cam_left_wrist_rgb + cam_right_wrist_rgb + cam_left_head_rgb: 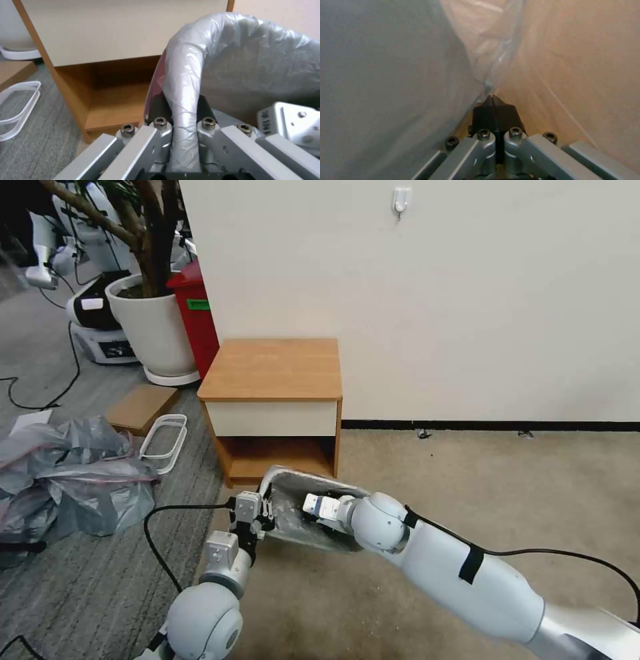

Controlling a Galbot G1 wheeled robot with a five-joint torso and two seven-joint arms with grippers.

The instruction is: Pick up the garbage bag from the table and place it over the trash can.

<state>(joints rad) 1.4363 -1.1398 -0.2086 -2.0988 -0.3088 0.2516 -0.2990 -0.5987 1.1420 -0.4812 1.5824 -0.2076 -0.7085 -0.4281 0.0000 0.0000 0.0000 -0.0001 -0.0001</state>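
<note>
While the left gripper (181, 120) straddles the near-left rim of the trash can (280, 478) with its two black pads pressed onto the bag-wrapped edge, the sound course, as I judge it, is to keep that clamp firm so the film does not slip back off the rim; the right gripper (493, 102) sits down inside the bin, its tips pressed together on a fold of the plastic, and it ought to work that fold toward the bottom and walls gently, because film this thin looks likely to tear or pull the far edge off if dragged hard; the task seems nearly done, with the lining step in hand rather than the pick-up. The garbage bag (253, 57) is no longer on the table (273, 367); it is draped over the trash can, which is over the beige floor directly in front of the nightstand's open lower shelf; the head view shows the bin tilted toward the robot; the bag is grey, half see-through and finely crinkled, stretched smooth where it rolls over the rim and looser and wrinkled inside; a pink-red band shows on its outer side just beside the left pad; a separate heap of grey bags (67, 480) lies on the floor well off to the left.
</note>
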